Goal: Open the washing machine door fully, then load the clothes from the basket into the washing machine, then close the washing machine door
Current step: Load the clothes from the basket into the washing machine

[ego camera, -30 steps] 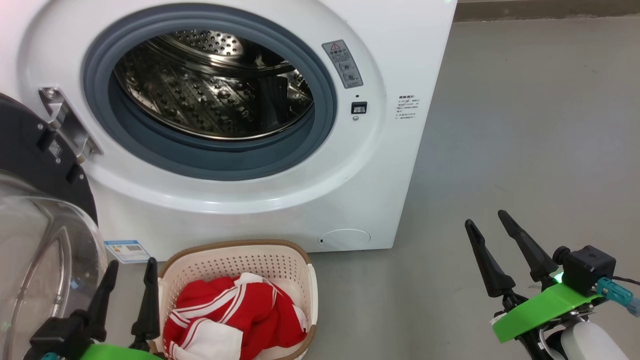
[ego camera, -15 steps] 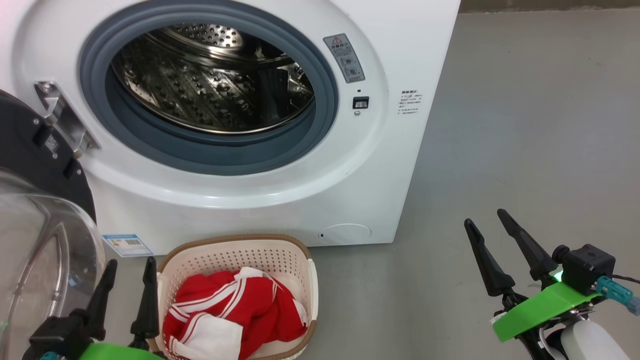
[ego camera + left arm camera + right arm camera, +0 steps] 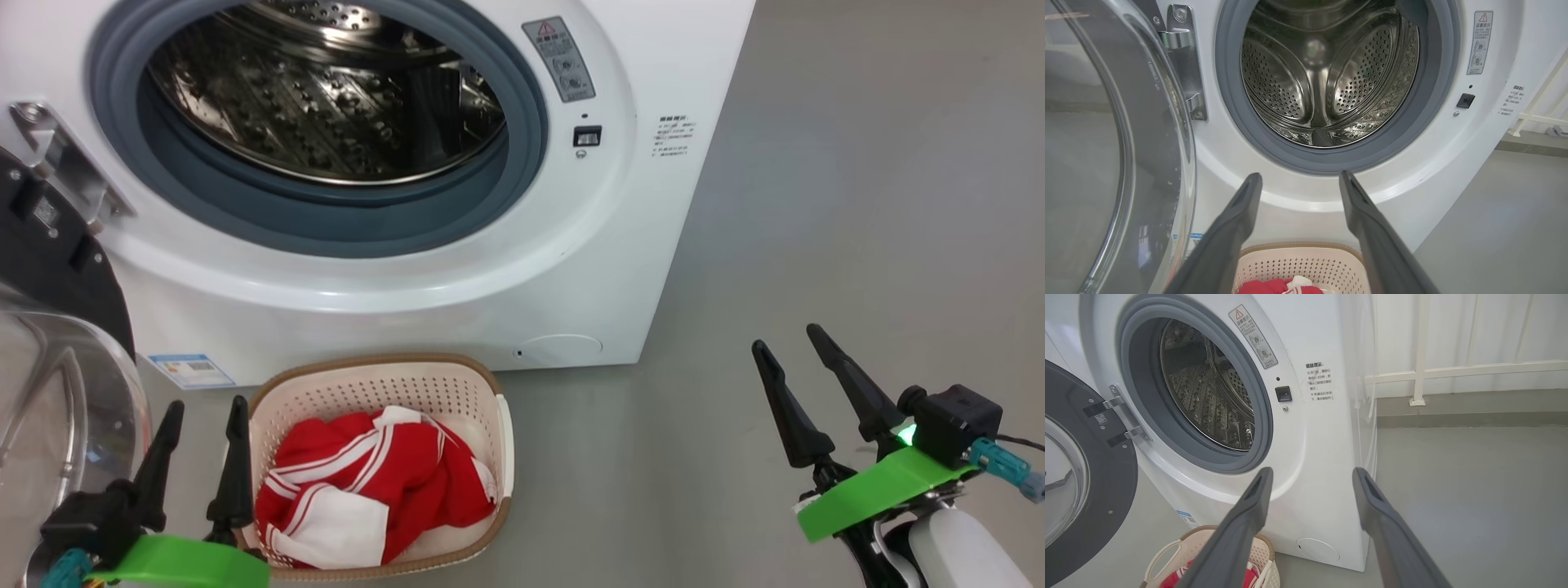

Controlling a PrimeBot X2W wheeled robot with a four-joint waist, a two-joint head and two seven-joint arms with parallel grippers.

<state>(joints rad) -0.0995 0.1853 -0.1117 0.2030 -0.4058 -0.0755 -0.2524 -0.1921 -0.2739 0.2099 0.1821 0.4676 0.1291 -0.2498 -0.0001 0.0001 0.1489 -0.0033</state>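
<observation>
The washing machine (image 3: pixel 620 245) sits higher and further left in the head view than a second ago. The whole picture has slid, so the camera has tipped down; the things themselves have not moved. The steel drum (image 3: pixel 326 90) is bare inside the grey gasket (image 3: pixel 326 229). The washing machine door (image 3: pixel 57 269) hangs wide open on the left, dark inner face and clear glass bowl turned toward the robot.

On the floor (image 3: pixel 857 204) just before the machine stands the basket (image 3: pixel 367 363), with the clothes (image 3: pixel 367 482) bunched inside, red with white stripes.

The left claw (image 3: pixel 206 403) is low between door glass and basket, fingers spread and empty, pointing at the machine's front. The right claw (image 3: pixel 786 336) is well apart over bare floor, fingers also spread, holding nothing, angled toward the machine's right front corner.
</observation>
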